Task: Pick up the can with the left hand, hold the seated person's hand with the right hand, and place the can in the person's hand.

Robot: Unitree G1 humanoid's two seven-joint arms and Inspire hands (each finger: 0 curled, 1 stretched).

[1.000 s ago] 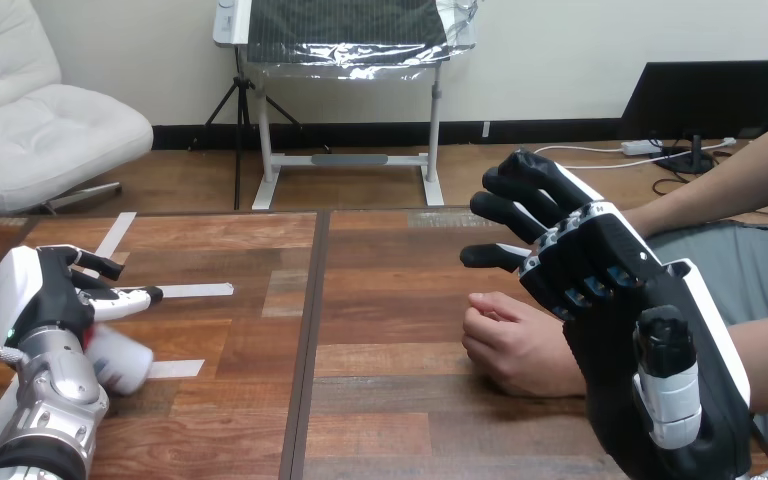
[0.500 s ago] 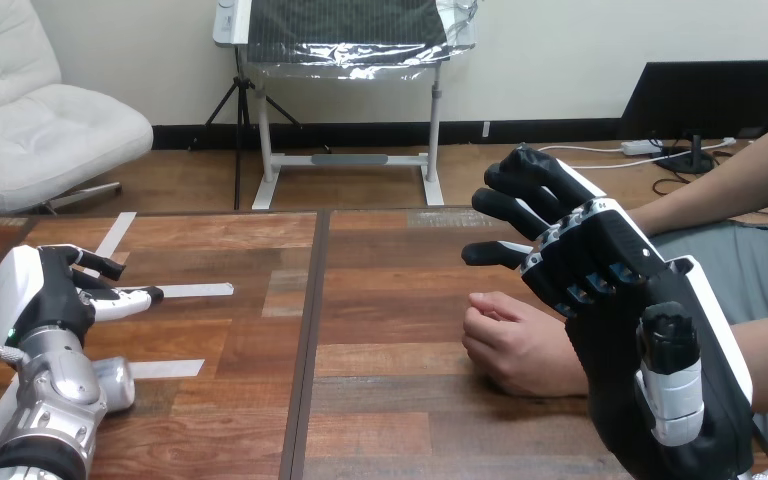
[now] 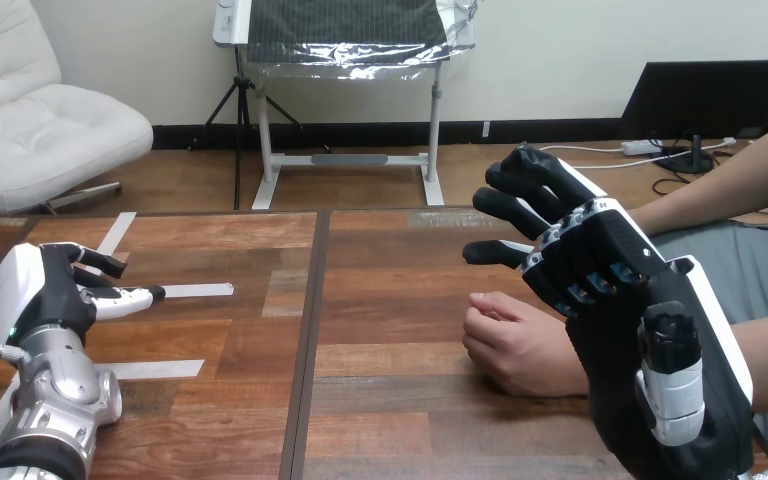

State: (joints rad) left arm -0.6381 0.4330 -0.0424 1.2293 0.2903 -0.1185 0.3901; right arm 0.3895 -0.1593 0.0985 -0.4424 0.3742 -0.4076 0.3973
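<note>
- Since the earlier frames the can (image 3: pixel 112 396) has slipped down and inward at the lower left of the frame. Only a silver edge of it is now seen, just beside the left forearm (image 3: pixel 50 420), and the rest is hidden behind that arm. Nothing else is seen to have shifted.
- At the right of the frame the right hand (image 3: pixel 610 270) is raised, its fingers spread and partly bent, with nothing enclosed. In the picture it overlaps the person's wrist; whether the two touch cannot be told.
- Just left of it, in the lower middle, the person's hand (image 3: pixel 515 345) rests on the table (image 3: pixel 380 400) as a loose fist.
- Farther up at the left edge, the left hand (image 3: pixel 45 295) is held with fingers mostly closed, and nothing is gripped. It lies beyond the can, not over it.
- The pick-up is judged not yet begun. For it to go well, the left hand would have to be drawn back toward the bottom edge and brought over the can.
- The fingers should be opened and kept wide until the can's body sits between thumb and fingers.
- The can seems prone to rolling. It is better closed on from both sides at once than nudged from one.
</note>
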